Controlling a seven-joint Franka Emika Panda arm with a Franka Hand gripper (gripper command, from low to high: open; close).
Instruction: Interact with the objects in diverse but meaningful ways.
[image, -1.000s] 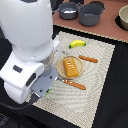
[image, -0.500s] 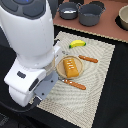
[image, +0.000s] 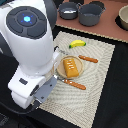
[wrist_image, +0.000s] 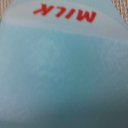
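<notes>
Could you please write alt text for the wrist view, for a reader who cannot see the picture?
A pale blue carton fills almost the whole wrist view, very close and slightly blurred, with the word MILK in red letters appearing upside down. Only a thin strip of woven beige mat shows beyond the carton's edge, and no gripper fingers are visible.

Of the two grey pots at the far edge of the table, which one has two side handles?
The large grey pot, which stands toward the exterior view's right, has a handle on each side. The smaller saucepan beside it lacks these.
</notes>
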